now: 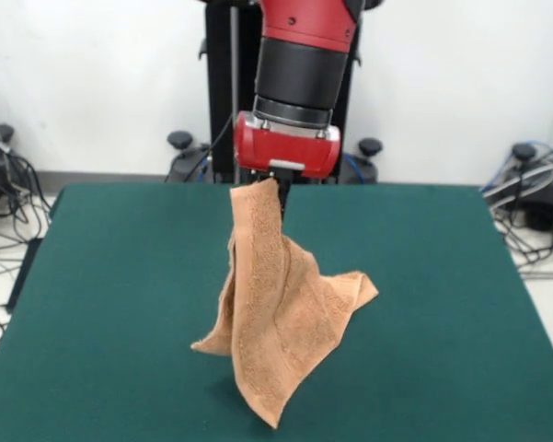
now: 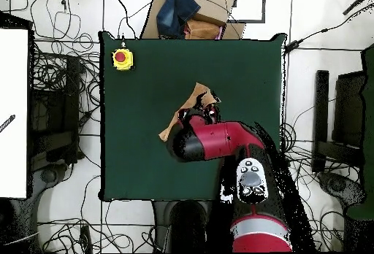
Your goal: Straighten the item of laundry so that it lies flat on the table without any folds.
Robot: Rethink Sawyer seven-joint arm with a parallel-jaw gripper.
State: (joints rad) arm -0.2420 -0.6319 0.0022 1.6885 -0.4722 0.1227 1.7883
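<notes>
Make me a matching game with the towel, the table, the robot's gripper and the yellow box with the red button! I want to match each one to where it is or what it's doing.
Things:
1. towel
2. table
3. gripper
4. yellow box with the red button

Places or states:
A. sits near a corner of the table
B. pinches the top of the cloth
C. hangs bunched up, folds all down it
D. dark green, spread wide under everything

Pairs: 1-C, 2-D, 3-B, 4-A

Dark green table (image 1: pixel 120 304); towel's (image 1: pixel 281 304) lower corners touch top; yellow box with red button (image 2: pixel 123 59) at corner.
</notes>
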